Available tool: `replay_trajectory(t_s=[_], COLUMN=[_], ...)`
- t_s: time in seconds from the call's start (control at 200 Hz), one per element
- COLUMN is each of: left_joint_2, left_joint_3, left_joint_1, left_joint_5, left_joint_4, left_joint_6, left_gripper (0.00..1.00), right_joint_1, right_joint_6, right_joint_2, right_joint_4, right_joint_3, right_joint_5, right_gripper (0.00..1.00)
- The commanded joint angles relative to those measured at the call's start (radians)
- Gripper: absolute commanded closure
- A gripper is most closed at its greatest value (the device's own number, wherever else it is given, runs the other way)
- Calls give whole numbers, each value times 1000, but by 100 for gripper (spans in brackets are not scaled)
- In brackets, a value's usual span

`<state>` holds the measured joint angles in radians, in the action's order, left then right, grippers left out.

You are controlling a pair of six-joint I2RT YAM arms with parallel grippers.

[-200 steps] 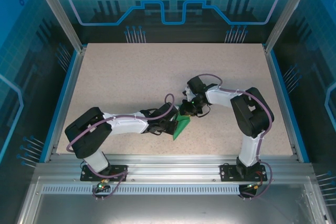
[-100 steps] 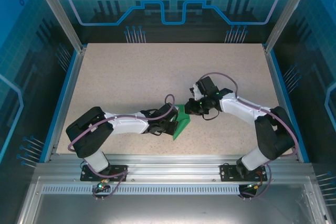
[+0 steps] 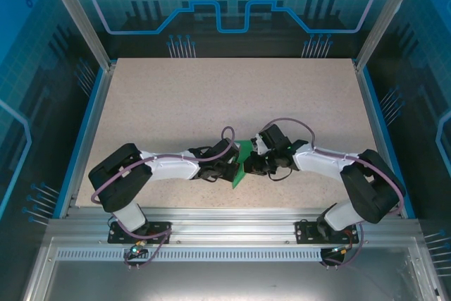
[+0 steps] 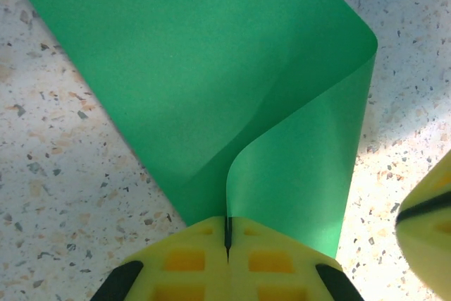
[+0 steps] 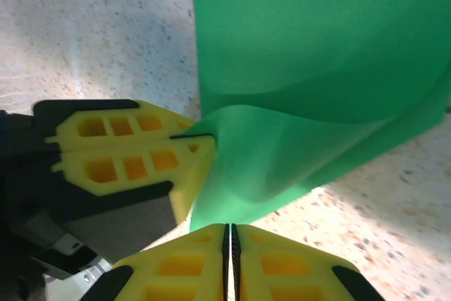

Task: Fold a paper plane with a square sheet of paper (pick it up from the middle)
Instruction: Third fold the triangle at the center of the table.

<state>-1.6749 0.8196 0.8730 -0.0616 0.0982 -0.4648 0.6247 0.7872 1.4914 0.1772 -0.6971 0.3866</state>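
change: right end effector (image 5: pixel 227 230) brought to square sheet of paper (image 4: pixel 211 68), closed.
left end effector (image 4: pixel 227 232): clamped on it.

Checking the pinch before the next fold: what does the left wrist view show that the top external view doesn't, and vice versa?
Left wrist: the left gripper shut on an edge of the square sheet of paper, which curls over in a soft loop. Top external: both arms meeting at the middle of the table, the right gripper facing the left one. Shared: the green paper against the speckled tabletop.
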Motion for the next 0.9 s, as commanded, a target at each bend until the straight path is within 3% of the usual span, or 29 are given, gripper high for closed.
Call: replay_trajectory(t_s=[0.0, 0.895], left_joint_2=[-2, -30], left_joint_3=[-11, 8], left_joint_1=[-8, -8], left_joint_5=[21, 14], left_joint_4=[-3, 7], left_joint_6=[4, 29], left_gripper=[98, 97], right_joint_1=[13, 4], right_joint_6=[49, 47], right_joint_2=[22, 161], right_joint_4=[-110, -203], right_joint_3=[22, 69], right_joint_5=[44, 24], right_gripper=[88, 87])
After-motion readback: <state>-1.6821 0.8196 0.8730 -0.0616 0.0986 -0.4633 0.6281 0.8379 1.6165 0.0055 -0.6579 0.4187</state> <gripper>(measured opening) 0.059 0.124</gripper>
